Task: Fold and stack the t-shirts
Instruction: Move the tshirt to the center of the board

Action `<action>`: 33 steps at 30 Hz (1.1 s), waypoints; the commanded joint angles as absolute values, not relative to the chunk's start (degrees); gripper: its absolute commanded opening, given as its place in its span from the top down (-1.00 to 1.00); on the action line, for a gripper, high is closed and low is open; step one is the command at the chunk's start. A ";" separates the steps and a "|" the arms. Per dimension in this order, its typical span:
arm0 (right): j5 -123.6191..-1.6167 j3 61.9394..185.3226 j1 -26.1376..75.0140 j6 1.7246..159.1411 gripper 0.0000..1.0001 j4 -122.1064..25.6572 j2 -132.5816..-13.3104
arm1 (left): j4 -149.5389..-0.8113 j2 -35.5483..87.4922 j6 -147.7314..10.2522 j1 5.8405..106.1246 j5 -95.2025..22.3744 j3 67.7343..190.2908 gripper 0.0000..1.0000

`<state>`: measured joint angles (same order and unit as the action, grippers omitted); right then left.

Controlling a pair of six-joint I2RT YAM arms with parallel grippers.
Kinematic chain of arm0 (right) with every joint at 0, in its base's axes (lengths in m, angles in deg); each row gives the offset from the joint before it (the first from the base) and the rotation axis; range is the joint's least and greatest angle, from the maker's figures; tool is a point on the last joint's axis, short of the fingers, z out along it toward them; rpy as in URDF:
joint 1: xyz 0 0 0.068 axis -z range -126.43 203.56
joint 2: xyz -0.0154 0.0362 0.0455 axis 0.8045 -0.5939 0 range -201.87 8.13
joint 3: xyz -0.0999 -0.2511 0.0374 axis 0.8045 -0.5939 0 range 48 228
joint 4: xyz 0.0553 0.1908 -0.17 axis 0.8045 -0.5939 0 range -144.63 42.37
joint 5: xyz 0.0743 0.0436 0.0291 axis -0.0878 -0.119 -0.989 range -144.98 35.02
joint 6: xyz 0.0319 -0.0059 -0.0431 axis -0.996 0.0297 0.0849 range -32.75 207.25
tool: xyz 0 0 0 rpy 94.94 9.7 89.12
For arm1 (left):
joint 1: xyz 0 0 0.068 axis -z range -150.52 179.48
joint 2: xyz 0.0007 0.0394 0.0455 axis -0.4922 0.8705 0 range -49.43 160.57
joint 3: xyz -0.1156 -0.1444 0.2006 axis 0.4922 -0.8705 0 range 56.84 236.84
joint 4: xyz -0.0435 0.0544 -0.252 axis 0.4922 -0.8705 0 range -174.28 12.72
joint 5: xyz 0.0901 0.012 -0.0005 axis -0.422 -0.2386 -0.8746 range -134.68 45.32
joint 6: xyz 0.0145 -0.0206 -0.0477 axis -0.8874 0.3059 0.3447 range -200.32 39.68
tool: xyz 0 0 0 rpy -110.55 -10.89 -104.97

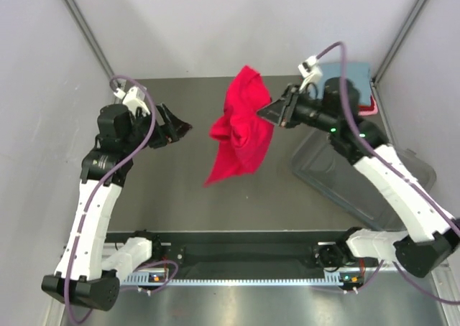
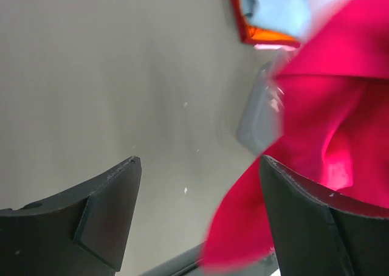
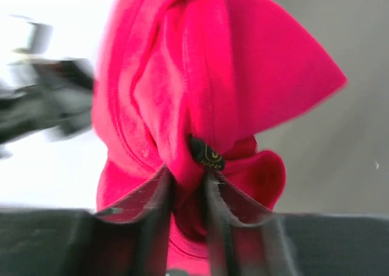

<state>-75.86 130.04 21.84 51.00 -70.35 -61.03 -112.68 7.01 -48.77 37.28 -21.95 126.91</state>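
A crimson red t-shirt (image 1: 241,128) hangs bunched in the air over the middle of the table, and my right gripper (image 1: 267,112) is shut on a fold of it near its black neck label (image 3: 206,154). In the right wrist view the red t-shirt (image 3: 206,87) fills the frame above the right gripper (image 3: 188,174). My left gripper (image 1: 181,130) is open to the left of the shirt, apart from it. In the left wrist view the left gripper (image 2: 199,162) shows nothing between its fingers, with the red t-shirt (image 2: 328,106) behind the right one. Folded blue-grey (image 1: 345,72), orange (image 2: 249,31) and pale pink (image 1: 367,110) t-shirts lie stacked at the back right.
A clear plastic tub (image 1: 359,179) lies on the table at the right, under my right arm. The grey tabletop (image 1: 165,189) stretches under the hanging shirt. White walls close in the back and both sides.
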 commanded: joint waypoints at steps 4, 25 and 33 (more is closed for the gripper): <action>-74.57 118.48 18.06 48.92 0.07 -62.38 -76.75 | -118.33 3.03 -50.88 36.95 -26.22 119.79 -0.68; -63.15 121.27 14.37 72.21 0.06 -75.65 -86.40 | -84.77 16.57 -32.44 43.46 -14.53 91.83 -0.22; -60.08 122.89 14.45 70.72 0.00 -78.30 -88.02 | -81.51 26.41 -34.62 45.65 -19.37 93.05 -0.15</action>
